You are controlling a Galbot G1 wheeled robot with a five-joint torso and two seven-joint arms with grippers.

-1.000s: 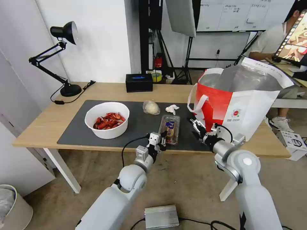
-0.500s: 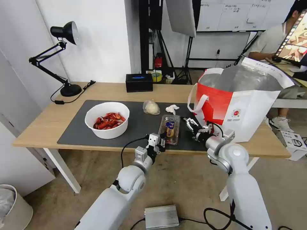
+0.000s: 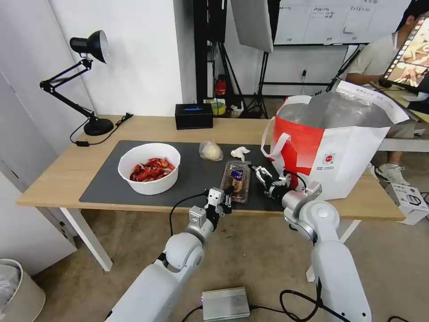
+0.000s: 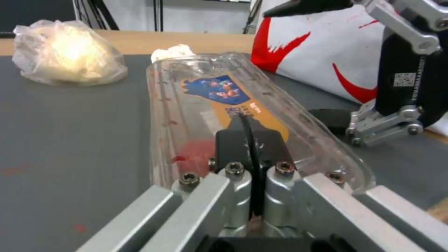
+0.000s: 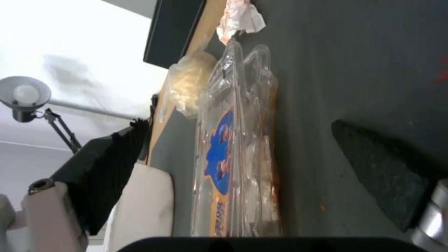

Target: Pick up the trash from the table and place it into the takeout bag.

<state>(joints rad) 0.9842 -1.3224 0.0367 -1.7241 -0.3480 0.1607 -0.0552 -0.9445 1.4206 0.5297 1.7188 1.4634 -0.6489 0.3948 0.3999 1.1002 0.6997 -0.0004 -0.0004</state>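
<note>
A clear clamshell box (image 3: 236,180) with a blue label lies near the front edge of the dark mat (image 3: 103,176) on the wooden table (image 3: 53,172). The left gripper (image 3: 227,197), fingers pressed together, sits at the box's near end. The right gripper (image 3: 259,172), fingers spread apart, hovers just beside the box, between it and the red-and-white takeout bag (image 3: 333,147).

White walls back the scene, with a black desk lamp (image 3: 87,49) on the tabletop's far left corner and tripod stands (image 3: 250,89) behind. The floor (image 3: 250,259) looks like bare concrete; a pale bin (image 3: 18,290) stands at the left.
</note>
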